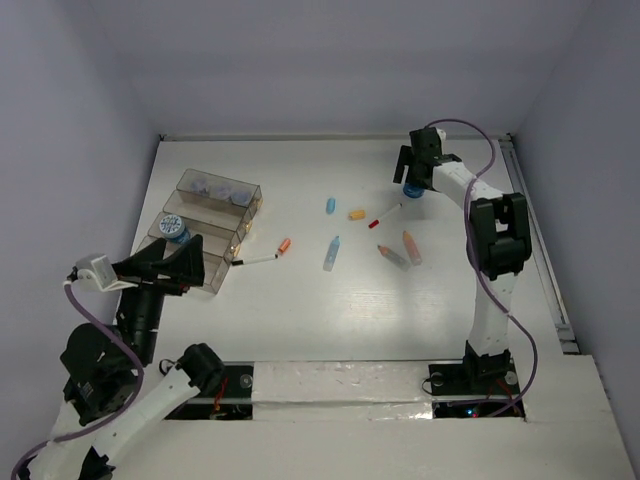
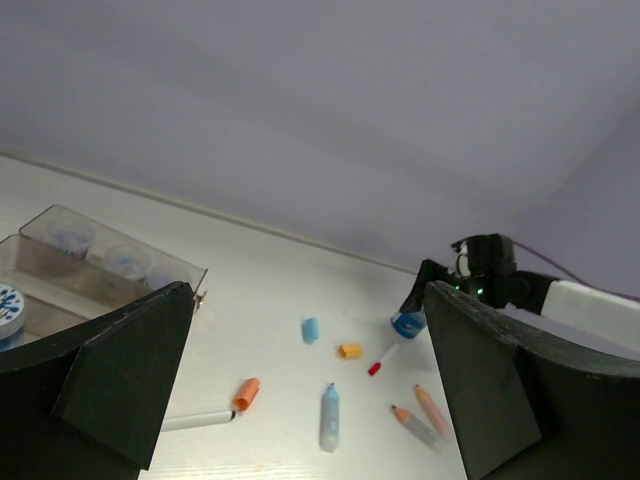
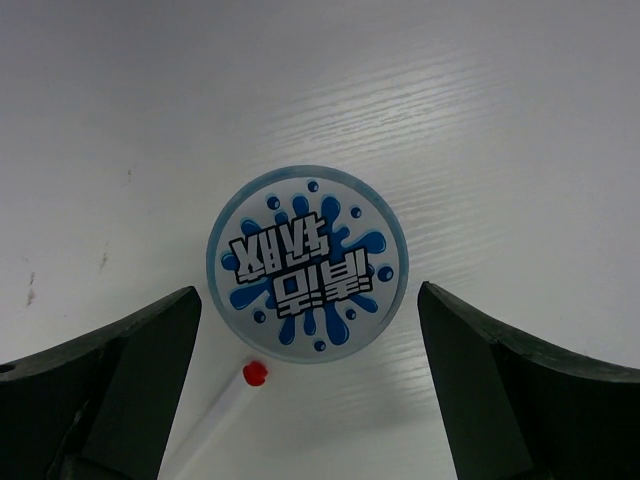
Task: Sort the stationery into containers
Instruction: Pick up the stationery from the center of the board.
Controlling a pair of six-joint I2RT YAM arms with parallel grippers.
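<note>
A round blue-topped tub [image 3: 306, 262] stands on the white table at the back right, also seen in the top view [image 1: 413, 190]. My right gripper [image 1: 412, 180] hovers over it, open, its fingers [image 3: 130, 370] either side of the tub and apart from it. A thin red-capped pen [image 3: 225, 405] lies beside the tub. My left gripper [image 1: 180, 265] is open and holds nothing, at the front of the clear containers [image 1: 250, 200]. One bin holds another blue-topped tub [image 1: 172, 227], and the back bin holds lilac tubs [image 1: 215, 187]. Loose markers [image 2: 329, 417] lie mid-table.
Between the arms lie a blue cap [image 1: 329, 205], a yellow piece [image 1: 356, 213], two orange-tipped markers [image 1: 411, 246], and a white pen with an orange cap [image 1: 283, 246] near the containers. Walls close the table at back and sides.
</note>
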